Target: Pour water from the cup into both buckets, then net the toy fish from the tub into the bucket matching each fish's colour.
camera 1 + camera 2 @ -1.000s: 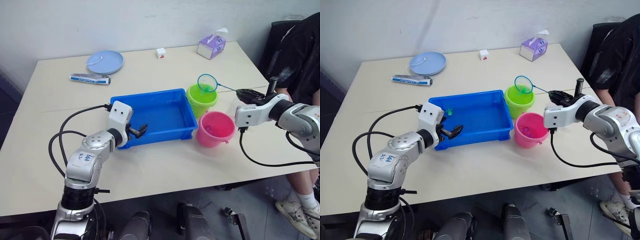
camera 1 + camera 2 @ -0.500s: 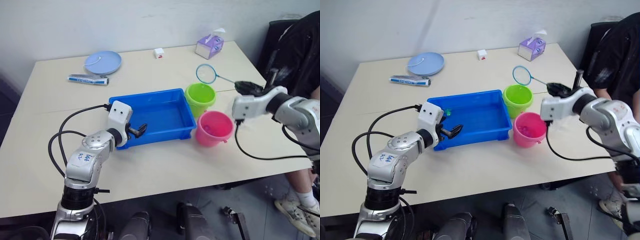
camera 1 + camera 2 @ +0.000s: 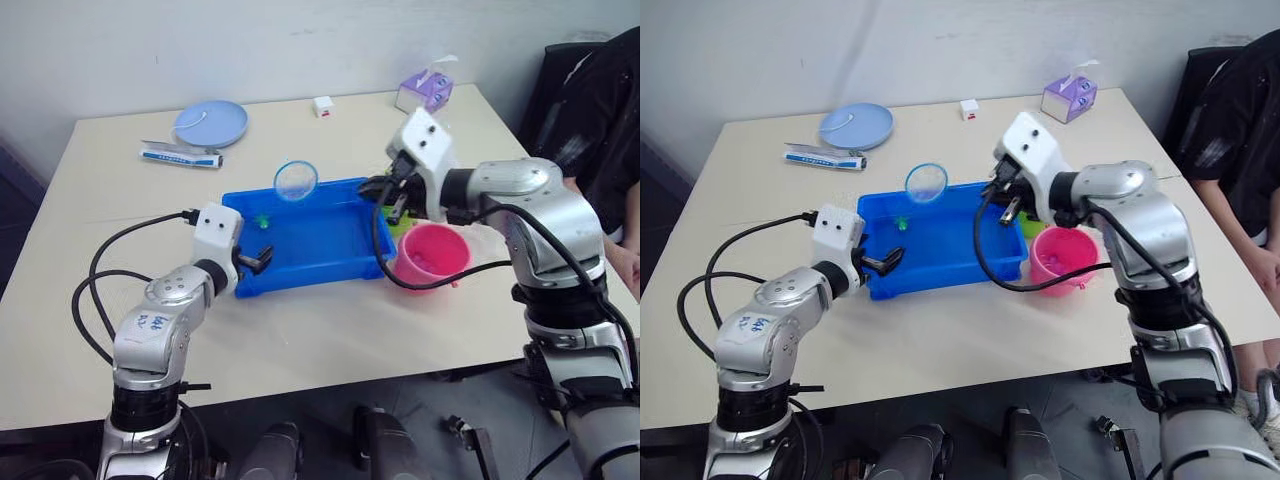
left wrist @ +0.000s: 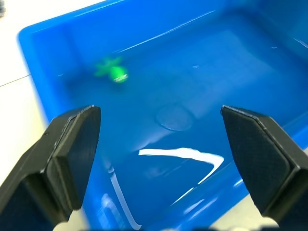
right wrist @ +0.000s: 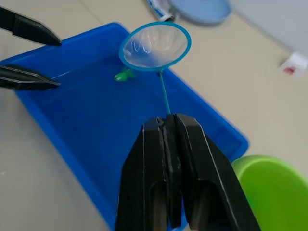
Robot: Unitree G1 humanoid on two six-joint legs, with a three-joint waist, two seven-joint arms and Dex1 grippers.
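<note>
The right gripper [image 5: 168, 127] is clenched on the net [image 5: 155, 46] handle, hoop above the tub [image 3: 330, 240]; at its 9 o'clock rim, the left gripper [image 4: 173, 144] gapes empty.

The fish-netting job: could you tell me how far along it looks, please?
Mostly done: the pink bucket already holds small fish, and one green fish shows in the tub. In hand: the right hand holds the net over the tub. Left: scoop that fish into the green bucket.
</note>
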